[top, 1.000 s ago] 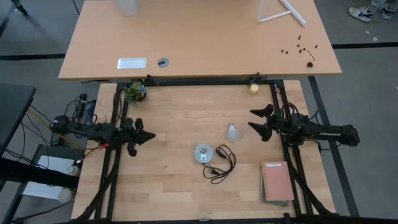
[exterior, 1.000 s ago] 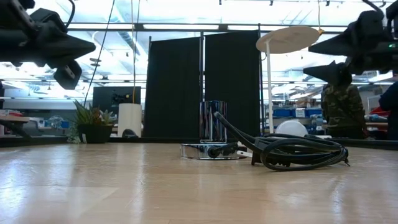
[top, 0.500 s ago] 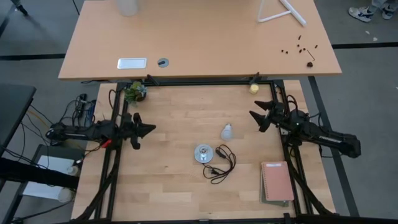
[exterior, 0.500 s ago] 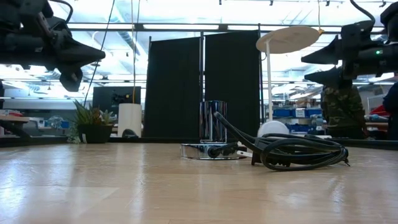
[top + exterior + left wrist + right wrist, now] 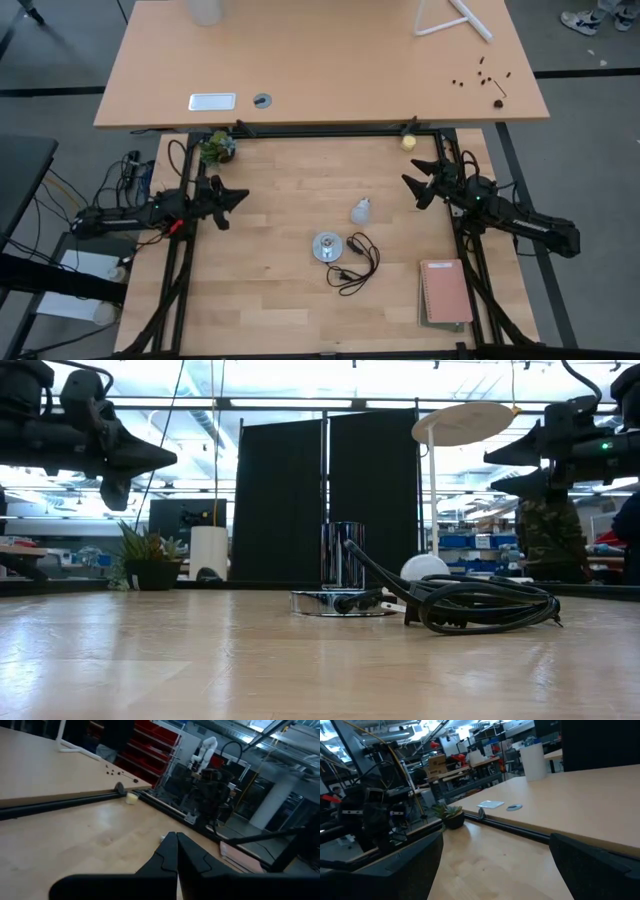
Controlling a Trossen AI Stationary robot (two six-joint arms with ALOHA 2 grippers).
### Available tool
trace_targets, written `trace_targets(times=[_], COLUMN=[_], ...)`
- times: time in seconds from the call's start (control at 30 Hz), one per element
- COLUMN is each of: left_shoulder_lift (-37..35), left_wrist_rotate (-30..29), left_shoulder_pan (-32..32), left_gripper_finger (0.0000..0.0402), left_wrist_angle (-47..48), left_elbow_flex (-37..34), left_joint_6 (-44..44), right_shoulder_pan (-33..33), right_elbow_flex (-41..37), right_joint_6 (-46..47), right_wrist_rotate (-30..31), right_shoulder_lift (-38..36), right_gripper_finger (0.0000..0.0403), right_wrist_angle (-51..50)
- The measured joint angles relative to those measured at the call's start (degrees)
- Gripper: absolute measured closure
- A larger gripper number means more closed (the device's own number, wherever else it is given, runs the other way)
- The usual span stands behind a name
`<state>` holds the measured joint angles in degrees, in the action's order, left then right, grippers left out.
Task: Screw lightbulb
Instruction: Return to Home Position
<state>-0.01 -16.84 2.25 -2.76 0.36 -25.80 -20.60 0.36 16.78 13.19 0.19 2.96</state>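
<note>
The lightbulb (image 5: pixel 361 211) lies loose on its side on the bench (image 5: pixel 270 300), near the silver socket disc (image 5: pixel 325 247) but not touching it, so it is unscrewed. Being round, it could roll toward the coiled black cord (image 5: pixel 355 265) if the bench is jolted. The right gripper (image 5: pixel 413 192) hangs near the bulb, fingers spread and empty. The left gripper (image 5: pixel 238 194) waits at the opposite edge, fingers pressed together on nothing. The bench is pale planked wood in a black frame. Beyond it stand dark partitions (image 5: pixel 320 500) in a bright workshop.
</note>
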Motion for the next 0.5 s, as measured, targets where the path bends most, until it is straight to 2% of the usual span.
trace_targets(times=[0.5], left_shoulder_lift=[0.0], left_wrist_rotate=[-0.06], left_shoulder_pan=[2.72], left_gripper_finger=[0.0398], left_wrist_angle=[-0.22], left_elbow_flex=[0.0], left_joint_6=[0.0], right_shoulder_pan=[0.57], right_elbow_flex=[0.0], right_joint_6=[0.0], right_wrist_rotate=[-0.02], right_shoulder_lift=[0.0], right_gripper_finger=[0.0029], right_wrist_angle=[0.06])
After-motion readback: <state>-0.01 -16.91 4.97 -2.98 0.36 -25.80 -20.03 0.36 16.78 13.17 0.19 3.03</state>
